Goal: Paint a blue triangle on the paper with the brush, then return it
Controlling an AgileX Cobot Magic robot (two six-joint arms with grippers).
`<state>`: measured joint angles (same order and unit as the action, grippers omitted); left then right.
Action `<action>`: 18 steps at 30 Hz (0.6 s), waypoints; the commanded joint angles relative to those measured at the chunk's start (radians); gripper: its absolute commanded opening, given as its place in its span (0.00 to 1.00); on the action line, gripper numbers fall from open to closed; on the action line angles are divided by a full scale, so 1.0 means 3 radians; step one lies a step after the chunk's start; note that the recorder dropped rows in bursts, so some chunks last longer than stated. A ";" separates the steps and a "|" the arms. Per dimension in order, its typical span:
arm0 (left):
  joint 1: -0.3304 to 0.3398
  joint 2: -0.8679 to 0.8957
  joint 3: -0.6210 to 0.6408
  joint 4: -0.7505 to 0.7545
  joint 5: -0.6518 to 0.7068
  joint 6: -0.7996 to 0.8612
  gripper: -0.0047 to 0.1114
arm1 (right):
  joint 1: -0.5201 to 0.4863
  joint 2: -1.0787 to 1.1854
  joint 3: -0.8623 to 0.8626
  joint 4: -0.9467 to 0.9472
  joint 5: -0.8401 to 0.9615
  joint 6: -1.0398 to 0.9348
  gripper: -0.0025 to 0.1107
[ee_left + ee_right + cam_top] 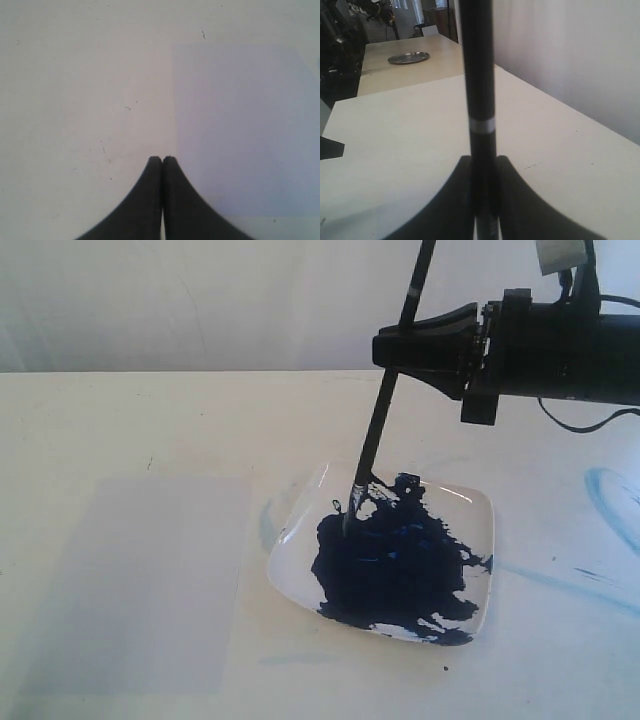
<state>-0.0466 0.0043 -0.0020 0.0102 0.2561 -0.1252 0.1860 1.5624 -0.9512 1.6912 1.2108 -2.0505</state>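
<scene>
The black-handled brush [385, 410] stands steeply tilted, its tip dipped in the dark-blue paint at the dish's far left part. My right gripper [395, 352] is shut on the brush handle, well above the dish; in the right wrist view the brush [477, 85] rises between the gripper's [483, 161] black fingers. The pale paper [140, 580] lies flat on the cream table left of the dish, bare, with no blue triangle visible. My left gripper [162, 160] is shut on nothing, hovering off to the side of the paper [240, 125]. It is out of the exterior view.
The white square dish [483, 502] holds a large dark-blue paint pool [395, 570]. Faint light-blue smears [610, 495] mark the table to the right. A white wall runs behind the table. A metal plate [408, 58] sits on a farther table.
</scene>
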 commanded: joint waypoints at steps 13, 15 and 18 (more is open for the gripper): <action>-0.0021 -0.0014 0.0007 -0.0008 -0.0002 -0.0022 0.04 | 0.0018 0.0000 -0.0019 0.0058 0.0034 -0.0045 0.02; -0.0021 -0.0014 0.0007 -0.0008 -0.0002 -0.0022 0.04 | 0.0018 0.0000 -0.0019 0.0058 0.0034 -0.0045 0.02; -0.0021 -0.0014 0.0007 0.0018 -0.0030 0.0252 0.04 | 0.0018 0.0000 -0.0019 0.0057 0.0034 -0.0045 0.02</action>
<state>-0.0466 0.0043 -0.0020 0.0139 0.2554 -0.1067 0.1900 1.5624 -0.9537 1.7015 1.2108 -2.0505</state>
